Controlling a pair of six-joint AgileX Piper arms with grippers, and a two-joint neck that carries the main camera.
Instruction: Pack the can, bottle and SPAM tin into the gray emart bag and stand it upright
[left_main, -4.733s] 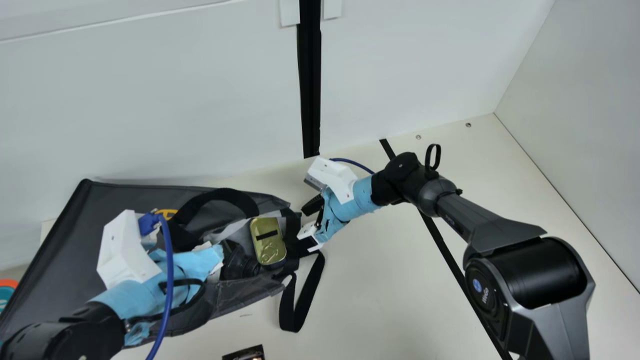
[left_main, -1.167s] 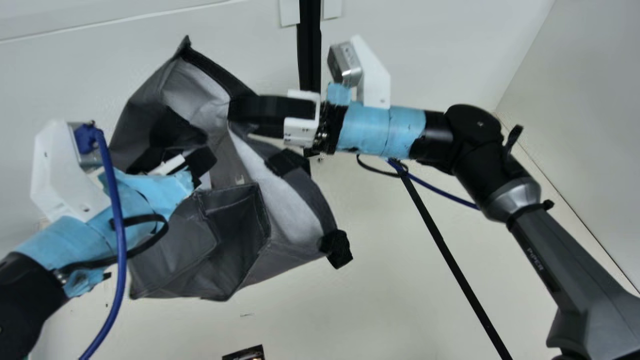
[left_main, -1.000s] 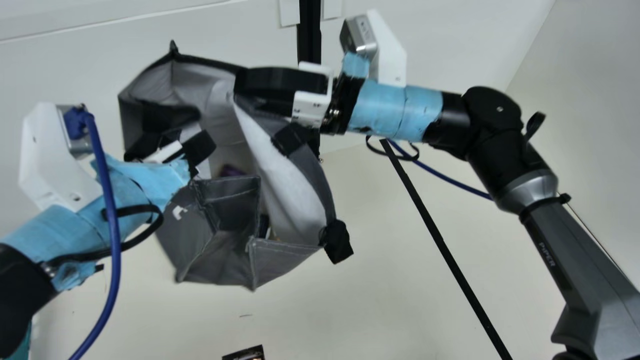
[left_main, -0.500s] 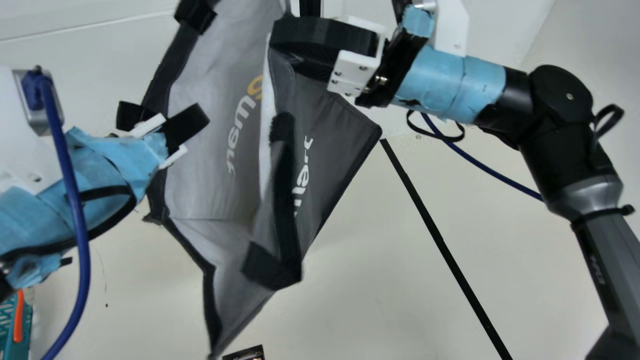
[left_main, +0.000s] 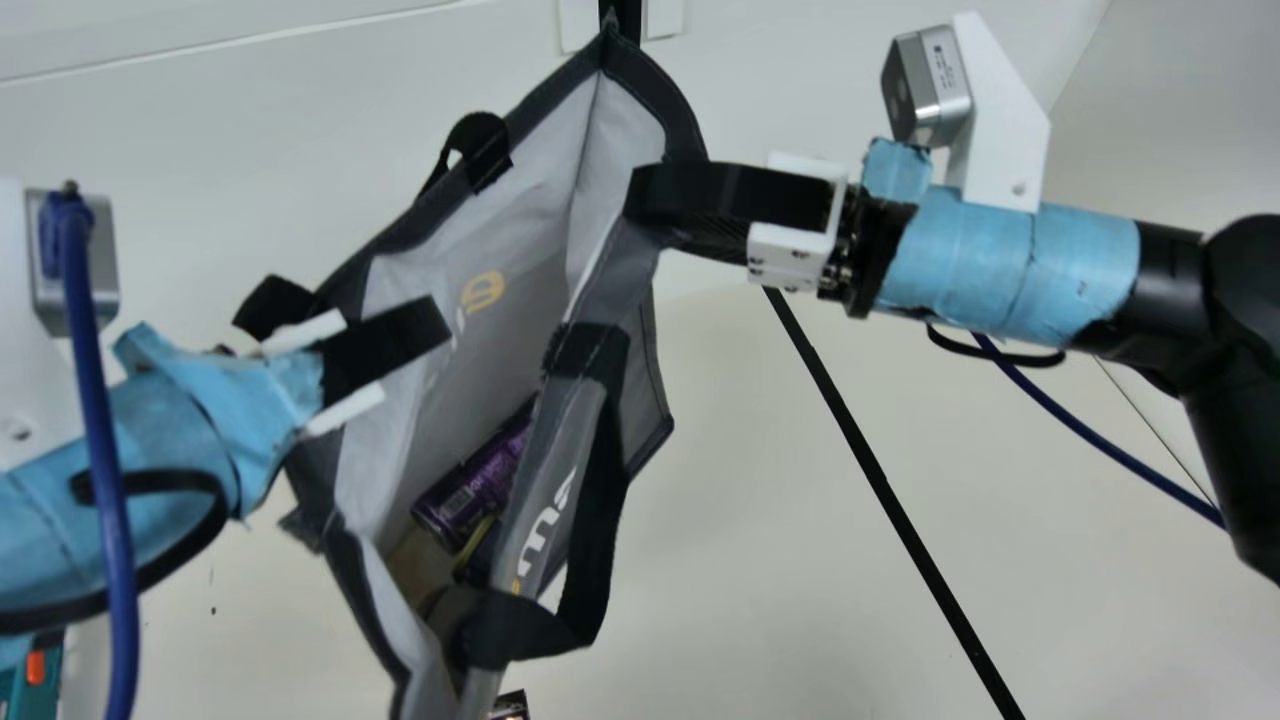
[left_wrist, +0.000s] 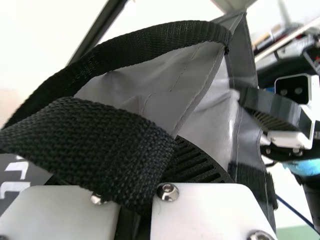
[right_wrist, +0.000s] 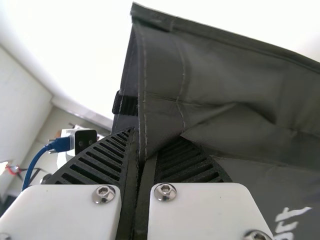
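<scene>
The gray emart bag hangs tilted between both grippers in the main view, its mouth facing the camera. Inside it a purple can lies slanted, with a gold-brown surface beside it that may be the tin; the bottle cannot be made out. My left gripper is at the bag's left edge, and in the left wrist view the left gripper is shut on a black strap. My right gripper, also the right gripper in the right wrist view, is shut on the rim's corner.
A small dark printed item lies at the main view's bottom edge, partly behind the bag. A teal object with an orange part stands at the lower left. Black tape crosses the table on the right.
The bag has risen from lying flat and swung round, and its inside has come into view. Over the last half second my right gripper moved right and down, my left one slightly down, in the main view.
</scene>
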